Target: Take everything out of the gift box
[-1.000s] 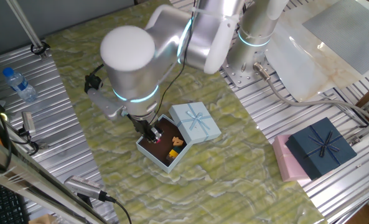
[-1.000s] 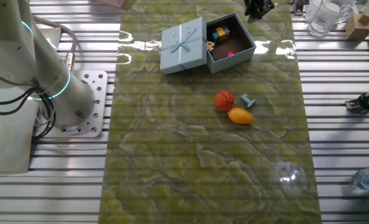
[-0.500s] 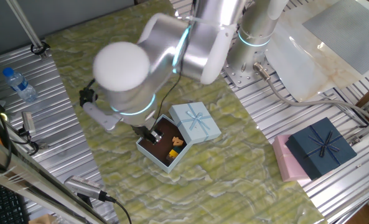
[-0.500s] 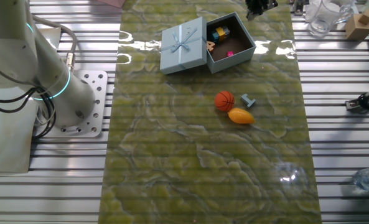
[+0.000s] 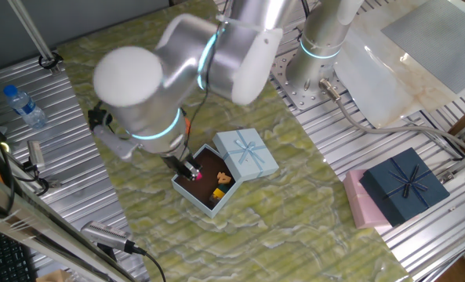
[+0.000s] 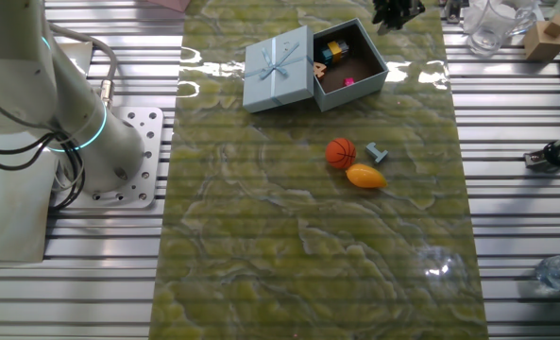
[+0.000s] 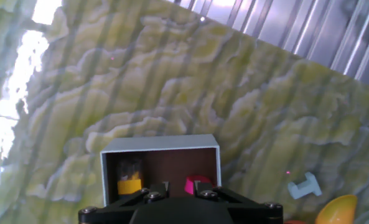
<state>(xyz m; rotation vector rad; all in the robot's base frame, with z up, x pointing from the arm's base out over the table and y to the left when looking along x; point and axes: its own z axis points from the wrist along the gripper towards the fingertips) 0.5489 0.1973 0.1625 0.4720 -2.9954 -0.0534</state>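
Note:
The pale-blue gift box lies open, its bowed lid leaning on one side. Inside are a magenta piece, an orange bit and a yellow-blue block. My gripper hovers over the box's edge, open, with nothing between its fingers. On the mat lie an orange basketball, a mango-like fruit and a blue-grey piece.
A navy box with a bow on a pink box sits at the table's right side. A water bottle and tools lie on the slatted metal to the left. The arm's base stands beside the mat.
The arm's big elbow joint has swung left while the gripper tip stayed over the box's edge. The things in the box and on the mat have not moved.

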